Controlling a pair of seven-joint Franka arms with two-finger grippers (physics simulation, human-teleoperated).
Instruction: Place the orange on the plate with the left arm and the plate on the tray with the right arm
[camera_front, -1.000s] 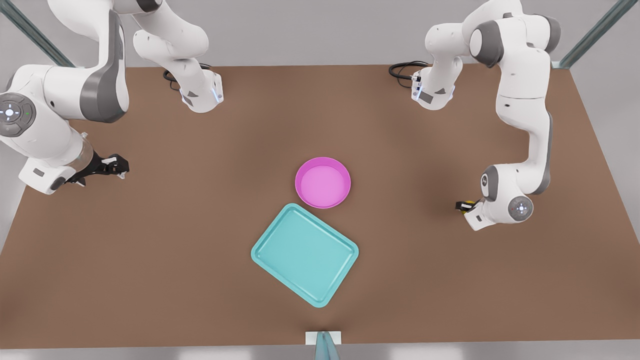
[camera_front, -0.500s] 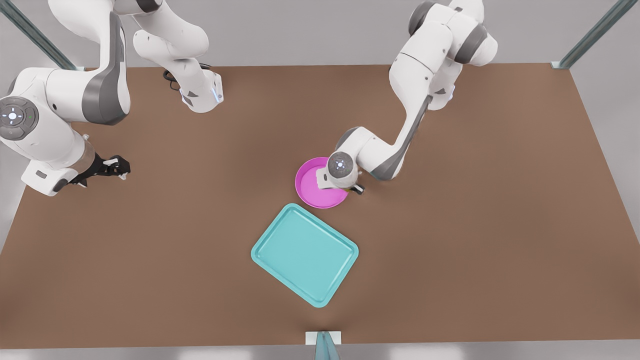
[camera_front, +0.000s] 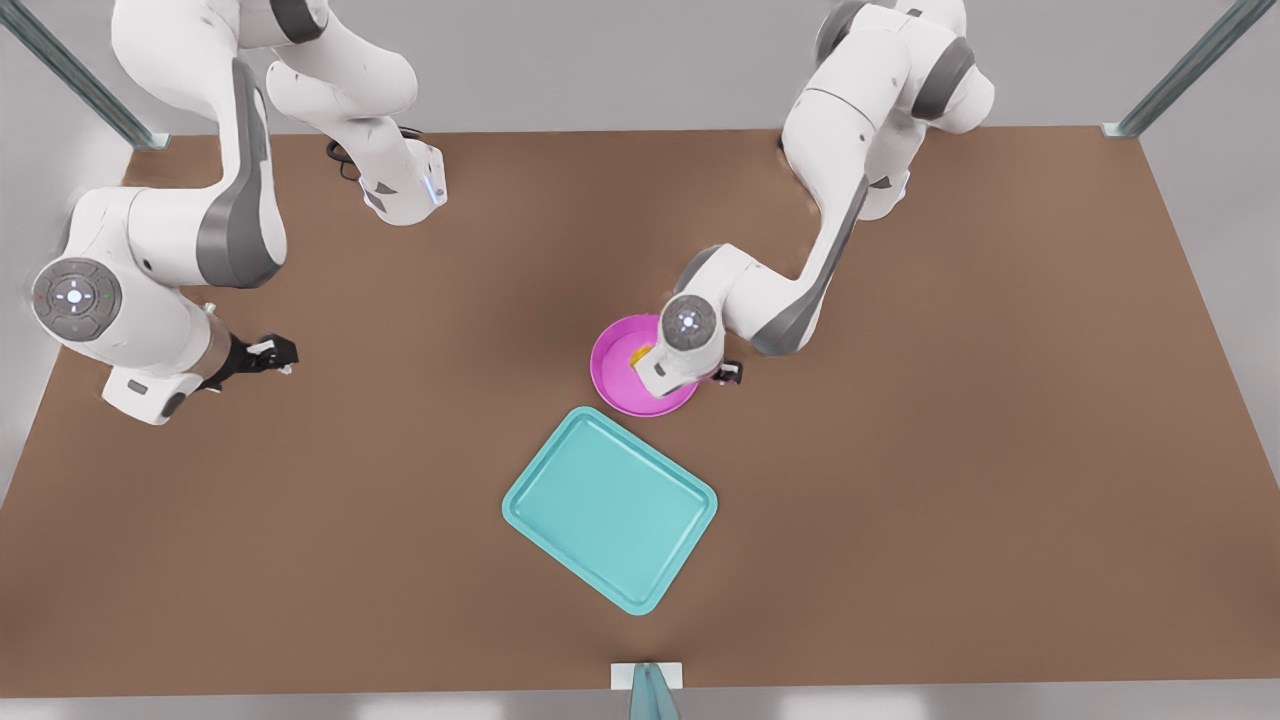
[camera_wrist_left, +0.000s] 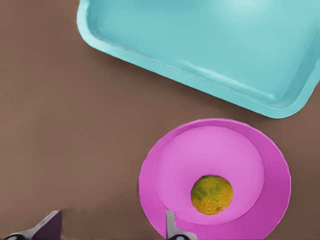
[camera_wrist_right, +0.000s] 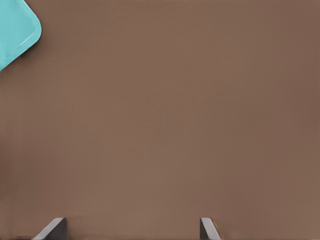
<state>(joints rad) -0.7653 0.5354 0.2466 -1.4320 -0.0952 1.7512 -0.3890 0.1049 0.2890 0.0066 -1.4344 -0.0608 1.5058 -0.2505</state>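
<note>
**Orange sits in the plate; the plate waits for a rim grip**

The orange lies loose inside the pink plate, a little off centre toward the plate's 5 o'clock in the left wrist view. The left gripper hangs above the plate's edge with its fingers spread apart and nothing between them. In the front view that arm's wrist covers the plate's 3 o'clock side, and a sliver of the orange peeks out beside it.

The teal tray lies just beside the plate, at about its 7 o'clock in the front view, barely apart from it.

The right gripper is well apart, out at 9 o'clock over the bare brown table, its fingers spread and holding nothing.

The plate looks stiff, light and smooth, so pinching its raised rim seems the likely hold. The round orange would probably roll if the plate tips, so a level carry looks wise.
</note>
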